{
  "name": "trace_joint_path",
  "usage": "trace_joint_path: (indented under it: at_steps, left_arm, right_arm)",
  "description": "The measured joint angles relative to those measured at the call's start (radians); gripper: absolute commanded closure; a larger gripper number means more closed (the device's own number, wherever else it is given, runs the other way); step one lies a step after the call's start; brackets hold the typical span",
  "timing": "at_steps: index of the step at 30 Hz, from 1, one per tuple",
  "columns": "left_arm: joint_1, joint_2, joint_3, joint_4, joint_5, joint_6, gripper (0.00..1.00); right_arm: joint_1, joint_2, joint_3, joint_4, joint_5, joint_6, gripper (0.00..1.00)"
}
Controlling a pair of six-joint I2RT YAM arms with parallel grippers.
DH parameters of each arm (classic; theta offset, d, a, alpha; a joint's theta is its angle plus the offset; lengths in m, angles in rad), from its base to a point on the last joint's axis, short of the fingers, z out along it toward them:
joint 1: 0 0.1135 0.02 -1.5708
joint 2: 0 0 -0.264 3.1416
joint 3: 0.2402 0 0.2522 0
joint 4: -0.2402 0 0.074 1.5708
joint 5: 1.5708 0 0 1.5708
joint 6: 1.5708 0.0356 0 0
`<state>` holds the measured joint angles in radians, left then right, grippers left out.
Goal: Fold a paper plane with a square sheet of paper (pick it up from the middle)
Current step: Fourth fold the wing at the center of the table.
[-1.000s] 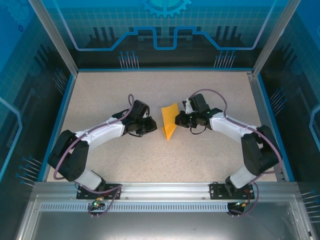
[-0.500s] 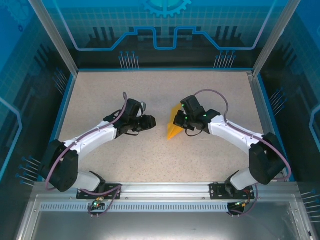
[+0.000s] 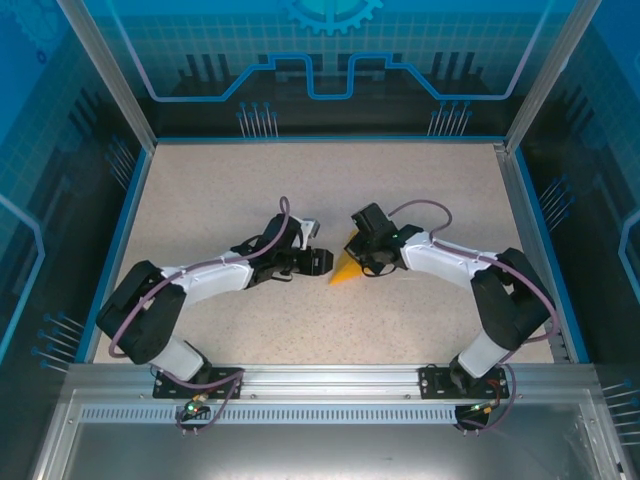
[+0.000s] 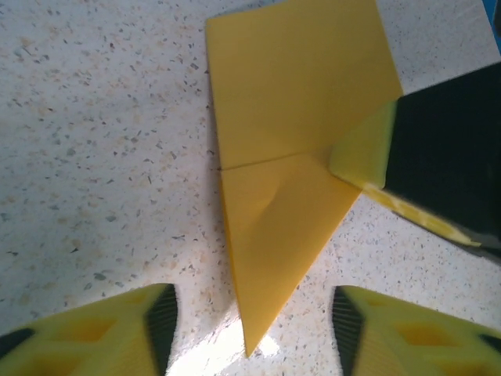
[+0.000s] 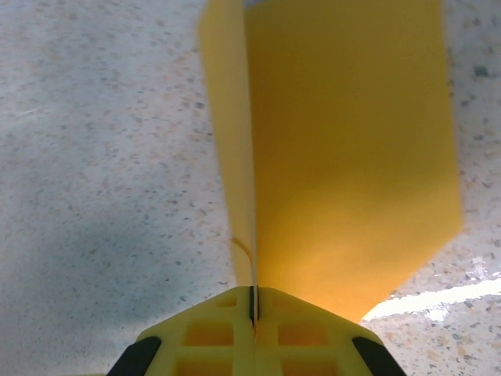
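Observation:
The square sheet of paper is folded into an orange-yellow paper plane (image 3: 345, 266), a pointed dart with its tip low over the speckled table. My right gripper (image 3: 363, 250) is shut on its centre ridge. In the right wrist view the ridge (image 5: 249, 196) runs straight out from the closed right gripper (image 5: 253, 301), with a wing (image 5: 352, 157) spread to the right. My left gripper (image 3: 322, 262) stands open just left of the tip. In the left wrist view the plane (image 4: 274, 157) points down between the fingertips of the left gripper (image 4: 250, 329) without touching them, and the right gripper's finger (image 4: 438, 149) pinches its right corner.
The speckled table (image 3: 200, 200) is ringed by a blue rim and dark walls (image 3: 130, 200) with blue patterns. Both arms reach inward and meet at the middle, with bare table around them.
The left gripper has opened and moved right, up to the plane's tip. The right gripper has lowered and turned the plane.

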<state>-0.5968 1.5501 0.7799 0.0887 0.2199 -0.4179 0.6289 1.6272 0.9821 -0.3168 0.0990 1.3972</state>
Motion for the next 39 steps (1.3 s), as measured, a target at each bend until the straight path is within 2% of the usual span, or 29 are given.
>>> trace_joint_path:
  at_steps: [2,9,13,25,33,39]
  left_arm:
    - [0.0,0.013,-0.027,0.073,0.018,0.009,0.16]
    - [-0.003,0.037,-0.085,0.194,0.039,0.059,0.16]
    - [-0.019,0.047,-0.111,0.257,0.039,0.111,0.25]
    - [-0.09,0.119,-0.171,0.409,0.004,0.32,0.4]
    - [-0.096,0.152,-0.175,0.476,-0.026,0.399,0.57]
    - [-0.098,0.155,-0.175,0.478,-0.033,0.423,0.73]
  right_arm:
    - [0.0,0.015,0.0,-0.009,-0.003,0.032,1.0]
    - [0.0,0.034,0.004,-0.05,-0.032,0.093,1.0]
    - [-0.002,0.051,0.016,-0.062,-0.064,0.116,1.0]
    - [-0.023,0.084,0.088,-0.114,-0.155,0.134,1.0]
    - [-0.027,0.111,0.113,-0.146,-0.19,0.133,1.0]
    - [-0.029,0.131,0.126,-0.159,-0.21,0.129,0.93]
